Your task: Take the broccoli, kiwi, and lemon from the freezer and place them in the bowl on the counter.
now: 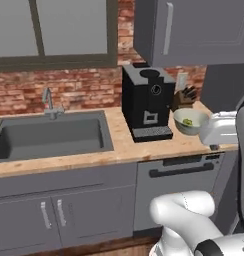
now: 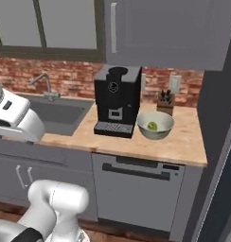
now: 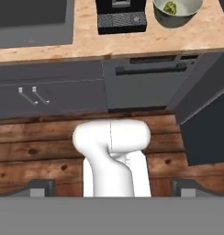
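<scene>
Tan counter (image 2: pixel 183 144), bowl (image 2: pixel 155 125) beside black coffee machine (image 2: pixel 116 100), knife block (image 2: pixel 165 105) behind

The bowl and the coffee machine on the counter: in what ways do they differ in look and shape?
The bowl is pale grey-green, round and low; the coffee machine is black, boxy and much taller. The bowl is open at the top and holds the yellow-green broccoli; the coffee machine has a grated drip tray at its foot. Both stand side by side on the tan counter, before the brick wall.
</scene>
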Controlling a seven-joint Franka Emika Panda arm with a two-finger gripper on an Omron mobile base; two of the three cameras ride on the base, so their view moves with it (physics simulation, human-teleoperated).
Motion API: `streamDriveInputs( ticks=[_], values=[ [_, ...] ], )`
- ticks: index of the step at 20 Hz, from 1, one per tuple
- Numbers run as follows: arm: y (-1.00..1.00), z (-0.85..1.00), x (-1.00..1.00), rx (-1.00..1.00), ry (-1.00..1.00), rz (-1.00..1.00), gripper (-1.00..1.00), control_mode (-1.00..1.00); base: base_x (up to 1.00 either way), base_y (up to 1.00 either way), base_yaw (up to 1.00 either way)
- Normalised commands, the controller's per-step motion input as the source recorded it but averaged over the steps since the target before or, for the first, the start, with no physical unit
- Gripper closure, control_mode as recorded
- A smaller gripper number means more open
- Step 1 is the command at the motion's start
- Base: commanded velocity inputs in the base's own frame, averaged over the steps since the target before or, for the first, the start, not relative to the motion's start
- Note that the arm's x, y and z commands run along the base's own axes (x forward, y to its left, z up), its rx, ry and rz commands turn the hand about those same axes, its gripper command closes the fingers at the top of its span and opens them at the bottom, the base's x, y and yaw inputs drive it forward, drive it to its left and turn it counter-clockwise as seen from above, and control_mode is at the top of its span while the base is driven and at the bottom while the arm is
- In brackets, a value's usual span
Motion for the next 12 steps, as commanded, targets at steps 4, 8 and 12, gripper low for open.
streamDriveInputs(
  ticks=[4,8,12],
  values=[
    [0.00,0.00,0.00,0.00,0.00,0.00,-1.00,1.00,-0.90,-0.11,-0.63],
    [0.00,0.00,0.00,0.00,0.00,0.00,-1.00,1.00,-0.66,0.10,-0.87],
    [0.00,0.00,0.00,0.00,0.00,0.00,-1.00,1.00,-0.59,0.16,-0.90]
  ],
)
